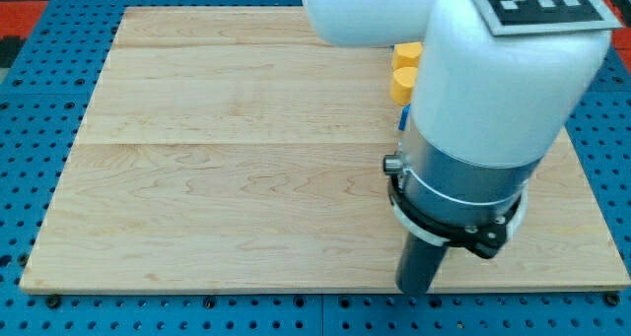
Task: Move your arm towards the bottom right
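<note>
The step toward the bottom right is judged nearly done: my tip (pixel 415 291) is seen at the counter (pixel 227 178) bottom edge, two yellow blocks (pixel 404 70) well above it, no claw being fitted, and only rightward travel remains.

You have one camera only, set above the near edge of the pale wooden board (pixel 237 178) and looking down at it on a slant, so the far edge sits at the top. It stands close: the board nearly fills the frame, with blue perforated table (pixel 20 129) showing around it. The white robot arm (pixel 493 70) looms large at right, hiding much there.
</note>
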Robot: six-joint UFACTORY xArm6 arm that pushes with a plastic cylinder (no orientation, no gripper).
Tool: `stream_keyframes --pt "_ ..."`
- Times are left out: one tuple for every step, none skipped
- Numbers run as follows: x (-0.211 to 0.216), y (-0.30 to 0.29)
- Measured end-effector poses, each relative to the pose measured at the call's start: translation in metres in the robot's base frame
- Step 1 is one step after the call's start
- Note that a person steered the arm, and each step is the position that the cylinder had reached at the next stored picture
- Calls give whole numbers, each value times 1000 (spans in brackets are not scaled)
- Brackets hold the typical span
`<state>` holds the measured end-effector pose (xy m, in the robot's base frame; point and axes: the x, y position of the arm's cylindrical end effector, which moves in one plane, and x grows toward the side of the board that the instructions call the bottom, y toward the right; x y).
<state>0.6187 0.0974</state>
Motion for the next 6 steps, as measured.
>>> stream_keyframes --pt "-1 7" --pt "-1 7" --pt "0 15" --pt "0 27" --pt "0 32" --pt "0 33"
